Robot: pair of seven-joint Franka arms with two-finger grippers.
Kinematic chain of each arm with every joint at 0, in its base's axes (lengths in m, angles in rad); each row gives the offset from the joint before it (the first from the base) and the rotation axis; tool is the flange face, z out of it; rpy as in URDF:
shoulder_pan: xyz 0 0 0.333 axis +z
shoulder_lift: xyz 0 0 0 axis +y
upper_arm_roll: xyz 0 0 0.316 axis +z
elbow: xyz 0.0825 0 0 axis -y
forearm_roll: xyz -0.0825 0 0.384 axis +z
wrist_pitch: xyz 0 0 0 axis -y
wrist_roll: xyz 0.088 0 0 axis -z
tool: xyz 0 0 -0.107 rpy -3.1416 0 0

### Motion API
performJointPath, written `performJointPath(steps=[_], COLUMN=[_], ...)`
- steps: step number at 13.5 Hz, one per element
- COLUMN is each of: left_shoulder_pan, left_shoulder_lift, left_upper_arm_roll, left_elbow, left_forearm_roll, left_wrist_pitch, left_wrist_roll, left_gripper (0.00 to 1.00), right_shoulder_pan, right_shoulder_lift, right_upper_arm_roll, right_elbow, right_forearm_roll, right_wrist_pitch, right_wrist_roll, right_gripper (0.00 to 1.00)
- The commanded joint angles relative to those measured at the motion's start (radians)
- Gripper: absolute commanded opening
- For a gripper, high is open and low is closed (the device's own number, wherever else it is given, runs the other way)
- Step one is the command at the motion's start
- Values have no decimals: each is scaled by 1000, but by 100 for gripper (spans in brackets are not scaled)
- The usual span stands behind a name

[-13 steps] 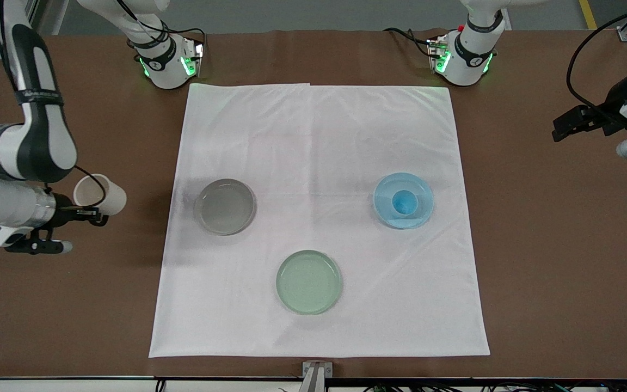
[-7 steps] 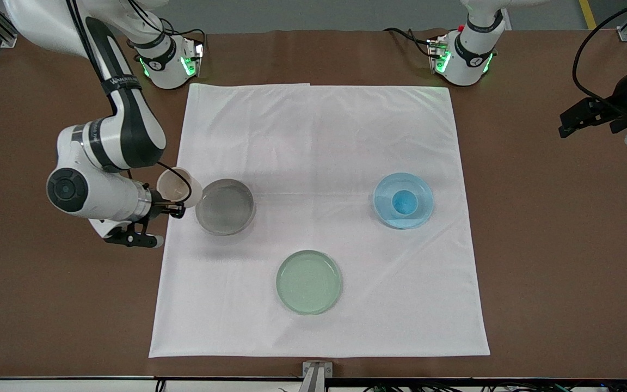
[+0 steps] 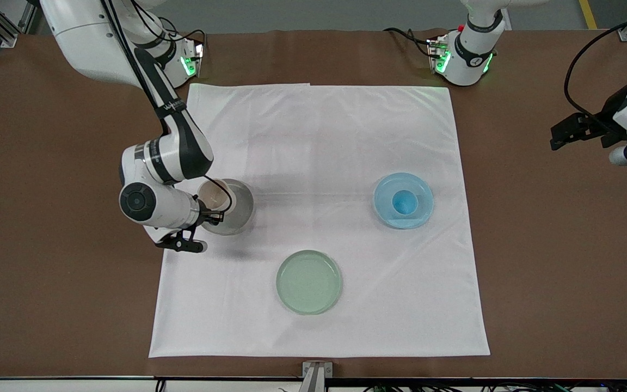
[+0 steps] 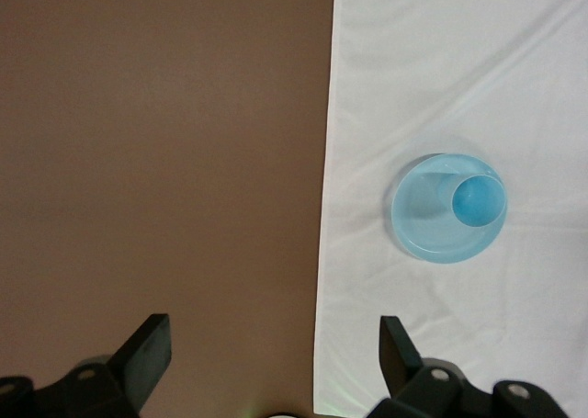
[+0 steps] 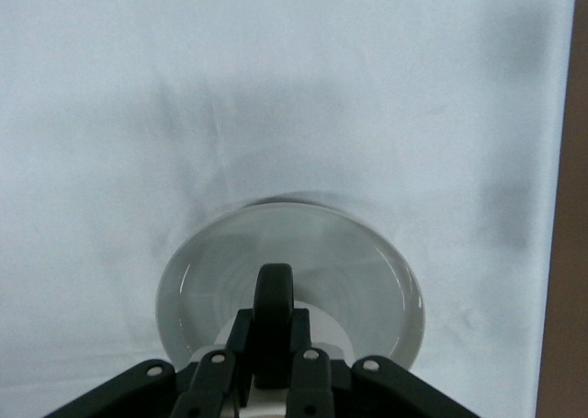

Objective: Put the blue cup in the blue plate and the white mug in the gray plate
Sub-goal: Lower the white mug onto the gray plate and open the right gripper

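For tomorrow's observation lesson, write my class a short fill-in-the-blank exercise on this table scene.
1. The blue cup stands in the ____ plate.
2. The right gripper holds the white mug over the ____ plate.
3. The plate nearest the front camera is pale ____.
4. The left gripper is ____.

Missing words: blue; gray; green; open

We see a brown table (image 3: 47,299) with a white cloth (image 3: 319,136) spread flat across its middle. A gray floor strip (image 3: 313,13) with a yellow line (image 3: 588,13) borders the table's upper edge.
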Motion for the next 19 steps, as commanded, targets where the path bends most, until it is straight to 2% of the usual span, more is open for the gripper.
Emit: performJointPath(steps=[1, 6, 8, 14, 17, 18, 19], left_shoulder_pan=[26, 28, 22, 19, 31, 29, 28], left_shoulder_lift=[27, 70, 59, 3, -39, -60, -83], left_upper_arm_roll=[8, 8, 2, -22, -27, -27, -27], left_elbow=[29, 81, 85, 71, 8, -21, -53], left_forearm_roll=[4, 1, -1, -36, -33, -33, -33], left_wrist_pitch=[2, 2, 2, -9, 9, 32, 43], left_wrist_roll=[29, 17, 13, 0, -3, -4, -4], left_gripper=[100, 100, 100, 100, 100, 100, 100], right_shoulder_pan=[13, 41, 41, 35, 39, 39, 39], right_shoulder_lift=[4, 21, 23, 23, 23, 23, 23], right_upper_arm_roll=[-12, -15, -15, -16, -16, -16, -16], right_elbow=[-3, -3, -3, 5, 5, 5, 5], right_forearm_roll=[21, 8, 8, 2, -9, -10, -9], right_wrist_pitch=[12, 15, 21, 21, 47, 47, 47], right_wrist_roll=[6, 6, 4, -2, -2, -2, -2], right_gripper=[4, 4, 4, 5, 5, 6, 19])
